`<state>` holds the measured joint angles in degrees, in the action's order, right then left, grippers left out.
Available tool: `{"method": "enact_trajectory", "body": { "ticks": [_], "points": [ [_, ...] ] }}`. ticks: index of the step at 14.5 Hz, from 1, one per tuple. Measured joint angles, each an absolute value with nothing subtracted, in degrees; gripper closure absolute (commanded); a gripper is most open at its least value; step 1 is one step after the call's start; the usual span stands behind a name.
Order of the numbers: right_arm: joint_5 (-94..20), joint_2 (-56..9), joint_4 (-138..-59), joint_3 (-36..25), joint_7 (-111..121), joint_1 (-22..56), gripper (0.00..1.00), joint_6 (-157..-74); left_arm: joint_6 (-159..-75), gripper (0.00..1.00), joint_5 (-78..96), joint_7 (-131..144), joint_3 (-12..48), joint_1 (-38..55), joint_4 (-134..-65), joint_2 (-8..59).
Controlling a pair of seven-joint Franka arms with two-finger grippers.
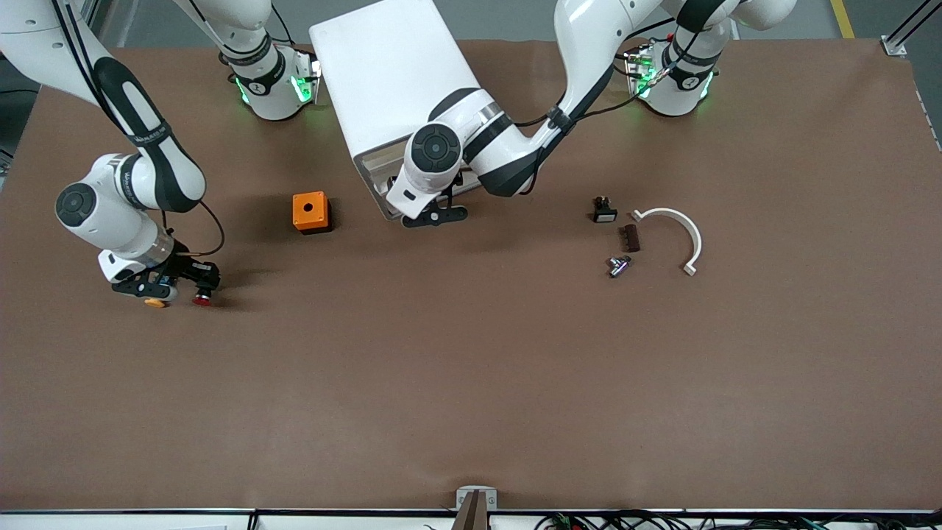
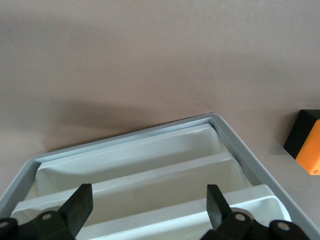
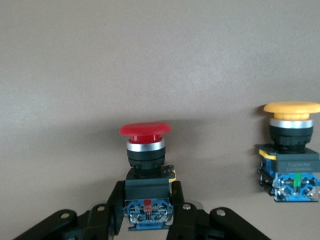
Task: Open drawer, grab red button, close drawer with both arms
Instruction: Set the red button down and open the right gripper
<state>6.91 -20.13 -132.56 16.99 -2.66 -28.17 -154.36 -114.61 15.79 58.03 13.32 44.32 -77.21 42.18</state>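
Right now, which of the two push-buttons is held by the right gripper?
The red-capped button: the right gripper is shut on its dark body. The orange-capped button stands free beside it on the table, untouched.

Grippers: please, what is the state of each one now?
Left gripper: open, holding nothing, at the cabinet drawers.
Right gripper: closed on the red button, beside the orange-capped button.

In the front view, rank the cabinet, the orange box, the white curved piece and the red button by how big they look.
1. Cabinet
2. White curved piece
3. Orange box
4. Red button, shut in the right gripper
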Motion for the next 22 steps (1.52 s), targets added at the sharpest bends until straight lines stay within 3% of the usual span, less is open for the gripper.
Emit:
{"method": "enact_trajectory", "body": {
  "ticks": [20, 22],
  "points": [
    [6.91, -22.41, -132.97, 16.59, -0.46, -29.41, 1.00, -157.57, -115.12, 0.00, 20.80, 62.01, 13.30, 44.39, -77.89, 42.35],
    [6.91, -22.40, -132.95, 16.59, -0.46, -29.41, 0.01, -157.57, -115.13, 0.00, 21.14, 63.47, 13.30, 44.39, -77.96, 42.36]
  ]
}}
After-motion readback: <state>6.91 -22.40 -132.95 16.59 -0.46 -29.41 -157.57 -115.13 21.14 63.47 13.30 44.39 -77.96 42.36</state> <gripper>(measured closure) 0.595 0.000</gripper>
